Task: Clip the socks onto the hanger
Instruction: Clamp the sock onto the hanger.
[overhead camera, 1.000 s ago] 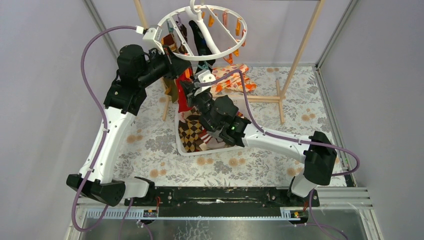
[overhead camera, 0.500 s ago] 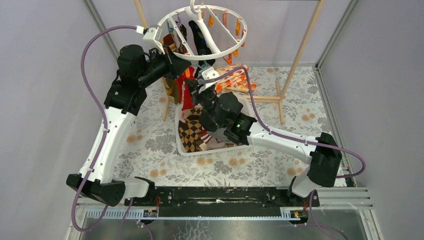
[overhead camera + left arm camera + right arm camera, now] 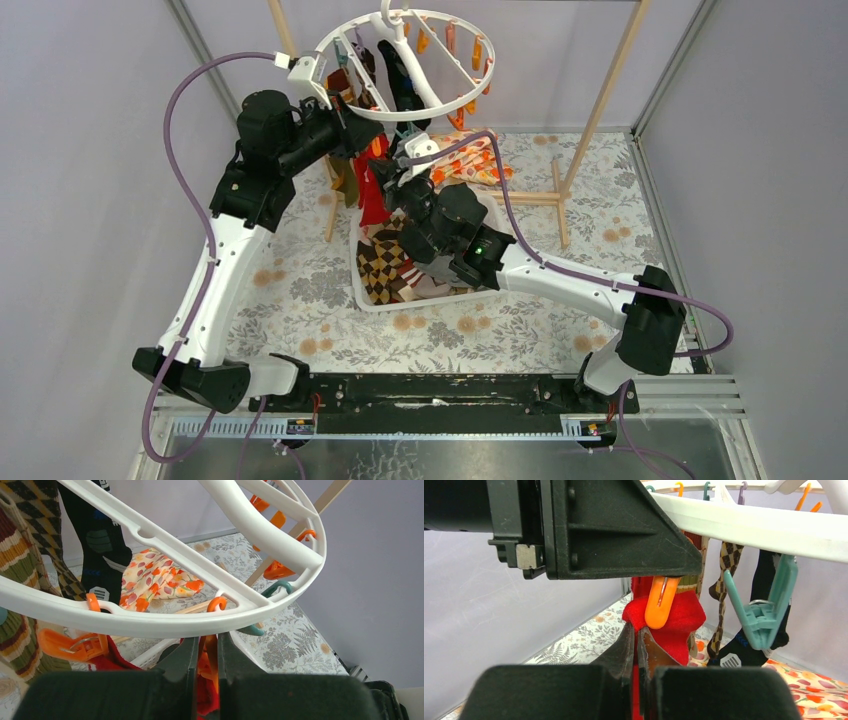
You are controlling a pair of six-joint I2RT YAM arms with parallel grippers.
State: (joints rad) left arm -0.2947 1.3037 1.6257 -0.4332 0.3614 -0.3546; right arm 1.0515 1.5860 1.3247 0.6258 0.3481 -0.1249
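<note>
Left gripper (image 3: 207, 644), at the bottom middle of its wrist view, is squeezed almost shut on an orange clip (image 3: 660, 605) hanging just under the near rim of the hanger (image 3: 150, 622). Right gripper (image 3: 636, 632) reaches up from below, fingers pinched together on the red sock (image 3: 681, 625). The sock's bunched top edge overlaps the clip's tip, but whether the clip has bitten the fabric cannot be told. The two grippers sit close together. The red sock hangs with its long axis vertical, top at the rim, its length dropping toward the white basket (image 3: 362, 298) at the centre of the top view. The hanger's ring lies roughly flat, hook uppermost. Room here is tight: a teal clip (image 3: 764, 610), a black sock (image 3: 769, 570) and an argyle sock (image 3: 726, 555) hang just right of the orange clip in the right wrist view. The wooden frame (image 3: 600, 100) stands at upper right of the top view. Wider room lies over the patterned table (image 3: 290, 290) at lower left and lower right.
</note>
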